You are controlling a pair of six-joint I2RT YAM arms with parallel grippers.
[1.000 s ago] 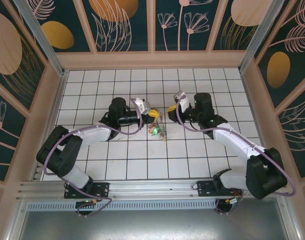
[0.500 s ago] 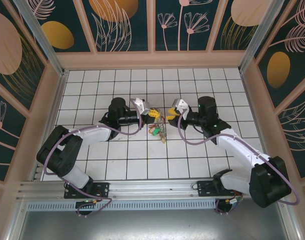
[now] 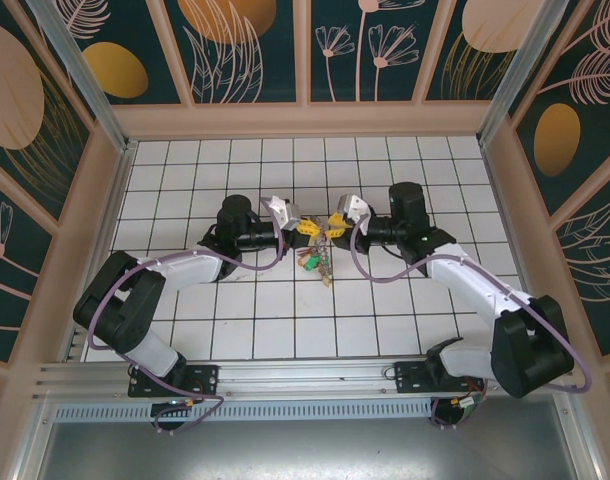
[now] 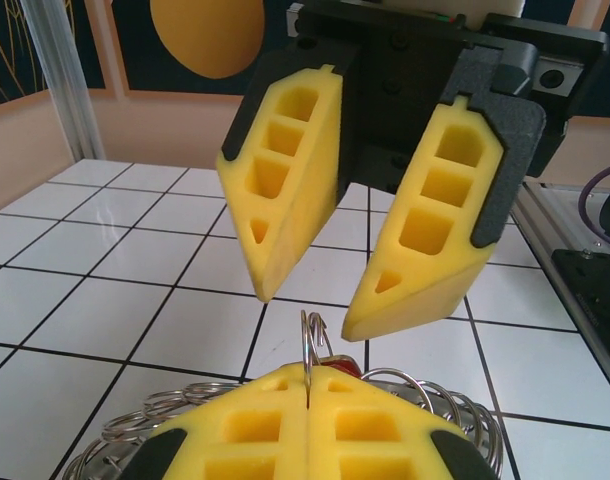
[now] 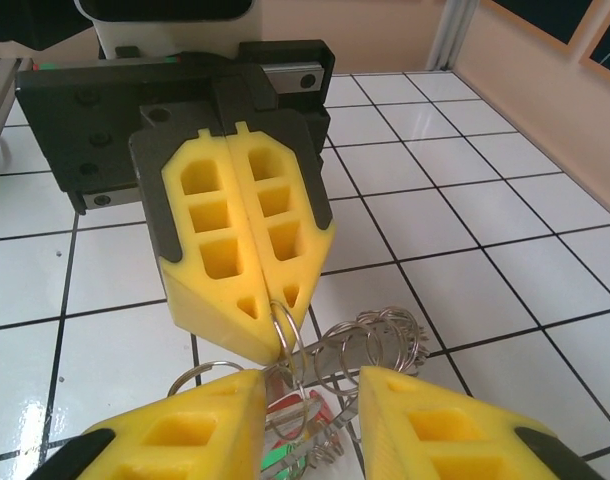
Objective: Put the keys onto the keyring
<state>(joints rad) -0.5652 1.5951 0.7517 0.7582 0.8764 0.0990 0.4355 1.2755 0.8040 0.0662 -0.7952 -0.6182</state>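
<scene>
Right claw (image 4: pixel 313 308), half open, had neared the left claw (image 5: pixel 268 335), pinched shut on a wire ring (image 5: pixel 289 338) above the keyring (image 5: pixel 390 335).

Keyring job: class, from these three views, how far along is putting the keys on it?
Done: uncertain. A red-headed key sits against the coiled keyring, but whether it is threaded cannot be told. In hand: the left hand is shut on a thin loop of that bunch, and the right hand faces it, open. Left: threading whatever is still loose.
</scene>
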